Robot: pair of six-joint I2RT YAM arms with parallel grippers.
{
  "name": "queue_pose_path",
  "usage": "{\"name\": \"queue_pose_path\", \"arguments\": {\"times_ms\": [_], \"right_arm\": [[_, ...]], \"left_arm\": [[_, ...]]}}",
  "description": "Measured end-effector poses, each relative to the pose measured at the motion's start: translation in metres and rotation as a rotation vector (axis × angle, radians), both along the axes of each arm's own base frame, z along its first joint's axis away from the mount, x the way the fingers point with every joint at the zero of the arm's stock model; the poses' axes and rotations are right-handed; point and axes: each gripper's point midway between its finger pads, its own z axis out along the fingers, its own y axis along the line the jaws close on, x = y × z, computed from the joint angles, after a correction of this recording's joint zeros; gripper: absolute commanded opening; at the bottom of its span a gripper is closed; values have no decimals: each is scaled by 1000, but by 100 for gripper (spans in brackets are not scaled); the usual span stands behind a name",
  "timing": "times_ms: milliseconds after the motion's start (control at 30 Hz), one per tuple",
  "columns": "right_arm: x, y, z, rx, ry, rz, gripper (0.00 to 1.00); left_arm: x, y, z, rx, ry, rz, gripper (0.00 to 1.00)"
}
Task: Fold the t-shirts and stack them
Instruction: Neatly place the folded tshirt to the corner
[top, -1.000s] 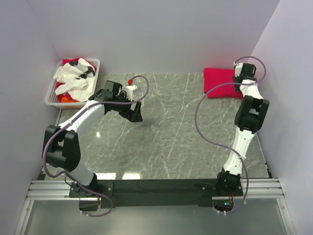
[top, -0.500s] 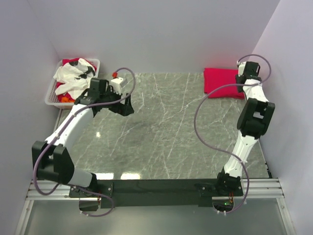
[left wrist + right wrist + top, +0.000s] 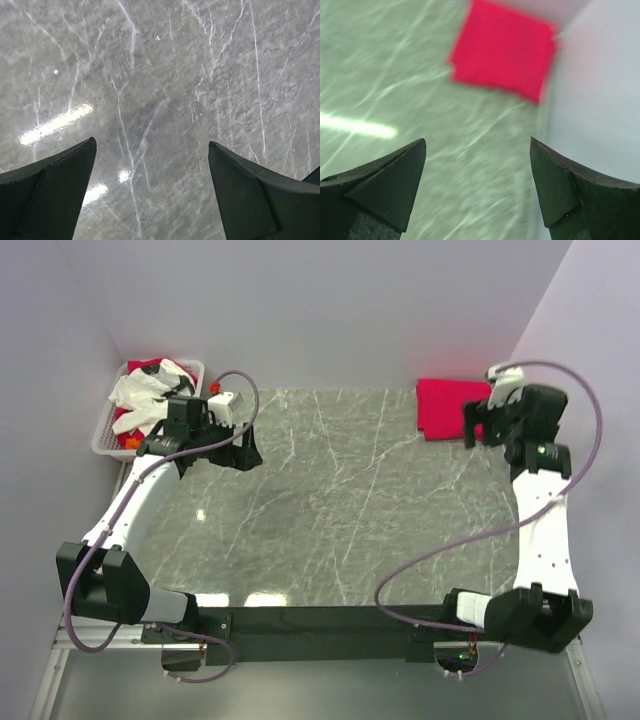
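**Left gripper (image 3: pixel 244 452) and right gripper (image 3: pixel 483 428) both spread wide, holding nothing**

Top view: a white basket (image 3: pixel 104 438) sits at the far left corner of the marble table (image 3: pixel 350 500), heaped with crumpled white cloth (image 3: pixel 150 402). Red fabric (image 3: pixel 148 366) shows at its back, and something orange (image 3: pixel 135 442) lies low at the front, too small to identify. One folded red t-shirt (image 3: pixel 445 408) lies flat at the far right corner, its right part hidden behind the right gripper. The left arm reaches forward, bent at the elbow, its gripper just right of the basket. The right arm stretches along the table's right edge.

Left wrist view: two dark fingertips stand apart over bare marble.

Right wrist view: blurred. The fingers are parted, and the t-shirt lies well ahead beside the wall (image 3: pixel 590 100).
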Motion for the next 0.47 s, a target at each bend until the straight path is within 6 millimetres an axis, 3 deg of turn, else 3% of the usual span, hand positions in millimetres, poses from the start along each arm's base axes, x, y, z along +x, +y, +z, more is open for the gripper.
{"name": "queue_pose_path", "arguments": {"times_ms": [133, 233, 300, 367, 467], "right_arm": [[-39, 54, -54, 133, 127, 127, 90], [-71, 105, -119, 197, 280, 221, 91], [-96, 137, -151, 210, 375, 291, 91], [-112, 160, -168, 225, 435, 342, 91], [-114, 165, -178, 235, 467, 326, 93]], "left_arm": [[-6, 2, -17, 11, 51, 9, 100], [-20, 10, -47, 48, 119, 26, 100], [-31, 16, -66, 92, 156, 28, 99], [-39, 19, -77, 126, 168, 18, 99], [-49, 20, -84, 157, 147, -10, 100]]}}
